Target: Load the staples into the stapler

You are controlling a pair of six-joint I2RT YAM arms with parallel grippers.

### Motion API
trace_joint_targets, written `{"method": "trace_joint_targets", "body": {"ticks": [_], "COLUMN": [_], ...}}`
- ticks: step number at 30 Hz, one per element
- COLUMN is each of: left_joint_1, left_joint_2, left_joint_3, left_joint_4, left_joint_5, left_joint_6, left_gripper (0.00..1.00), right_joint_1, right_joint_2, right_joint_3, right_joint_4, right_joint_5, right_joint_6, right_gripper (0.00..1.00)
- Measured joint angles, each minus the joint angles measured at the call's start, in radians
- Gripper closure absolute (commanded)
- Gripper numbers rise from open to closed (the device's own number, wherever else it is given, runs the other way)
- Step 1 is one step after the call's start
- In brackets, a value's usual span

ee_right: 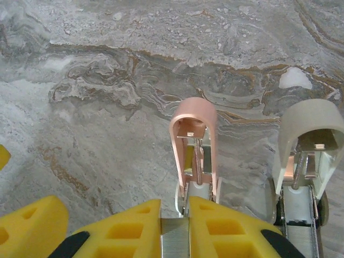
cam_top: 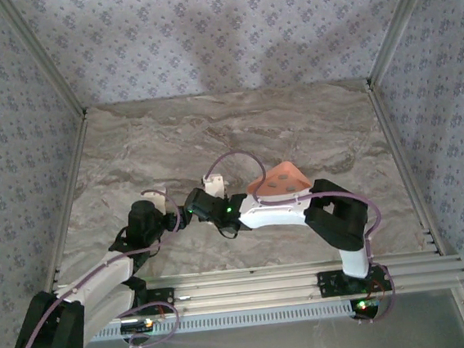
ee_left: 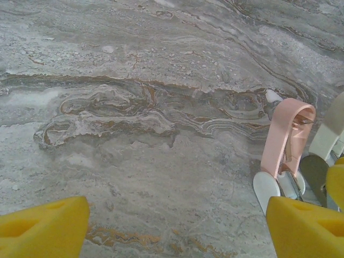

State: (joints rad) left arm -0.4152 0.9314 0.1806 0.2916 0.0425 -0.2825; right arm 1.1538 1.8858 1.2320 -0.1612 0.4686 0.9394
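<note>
Grips a strip of staples in the right gripper (ee_right: 174,215) over the open pink stapler, axis straight ahead; has the left gripper (ee_left: 177,215) spread empty just left; staples (cam_top: 285,184) beyond the right forearm (cam_top: 273,215).

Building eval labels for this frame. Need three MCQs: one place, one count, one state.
1. In the right wrist view, where does the cream stapler stand relative to the pink stapler?
A. to its left
B. to its right
C. on top of it

2. How many staplers are on the table?
A. one
B. two
C. three

3. What state is the left gripper in?
A. open, holding nothing
B. shut on the pink stapler
C. shut on the cream stapler

Answers:
1 B: the cream one stands right of the pink one.
2 B: one pink and one cream.
3 A: its yellow fingers are wide apart, with bare table between them.
</note>
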Motion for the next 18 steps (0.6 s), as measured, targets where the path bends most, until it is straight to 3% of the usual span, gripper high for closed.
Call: {"method": "trace_joint_targets", "body": {"ticks": [18], "left_joint_1": [0.0], "left_joint_2": [0.0], "left_joint_3": [0.0], "left_joint_4": [0.0], "left_joint_5": [-0.007], "left_joint_6": [0.0], "left_gripper": [0.15], "right_joint_1": [0.001], "right_joint_2": [0.044], "right_joint_3": [0.035], "right_joint_4": [-0.032], "right_joint_5": [-0.005], "right_joint_6": [0.014], "right_gripper": [0.82]}}
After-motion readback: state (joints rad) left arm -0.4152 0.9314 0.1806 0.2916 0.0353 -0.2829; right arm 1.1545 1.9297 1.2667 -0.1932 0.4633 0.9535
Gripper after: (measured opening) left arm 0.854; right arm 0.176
